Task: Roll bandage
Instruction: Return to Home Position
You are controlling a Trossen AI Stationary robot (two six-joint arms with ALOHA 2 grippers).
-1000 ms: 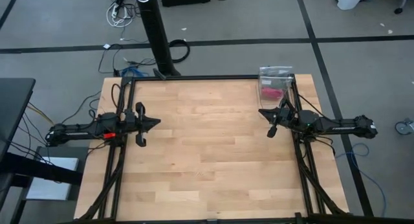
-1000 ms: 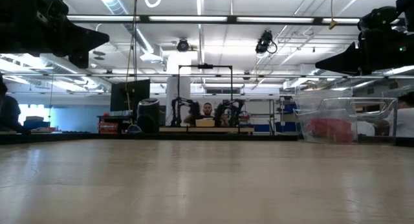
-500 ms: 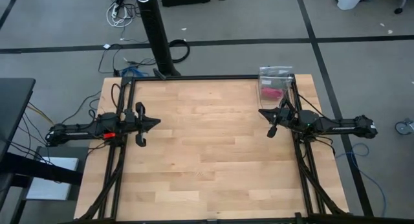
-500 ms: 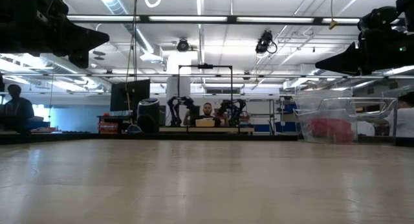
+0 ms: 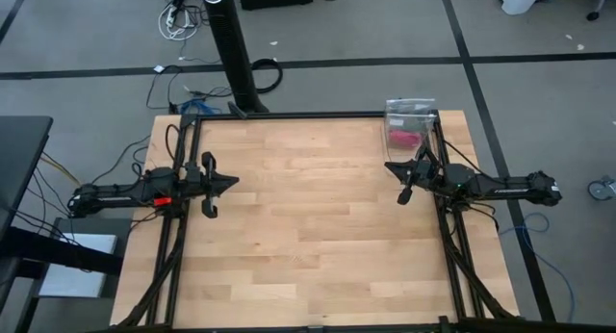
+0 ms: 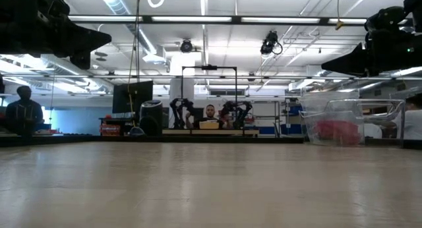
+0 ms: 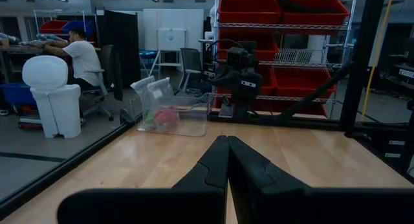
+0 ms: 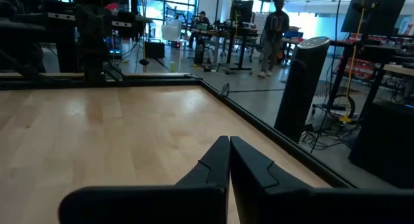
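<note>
The bandage [image 5: 405, 139] is seen as a pink lump inside the clear bin [image 5: 411, 105] at the far right corner of the counter [image 5: 308, 227]. It appears to be enclosed in a clear bag [image 7: 150, 93] whose top stands above the bin's rim. Whether it is tightly rolled cannot be told through the plastic.

The left arm [image 5: 125, 191] is stretched in over the left edge. The left jaws are pressed together on nothing and held above bare wood, well apart from the bin. The right arm [image 5: 491, 187] is laid in over the right edge. The right jaws are likewise closed and empty, near the bin but clear of it. The task is judged finished, with both arms parked.

The bandage is judged to be light, soft and stretchy, so it would be flattened by a hard squeeze, and a loose end could be unwound. If it had to be lifted, it would best be taken across the middle of the roll with gentle pressure. The bag around it is expected to be slippery and crinkly, and is better pinched at its top edge.
</note>
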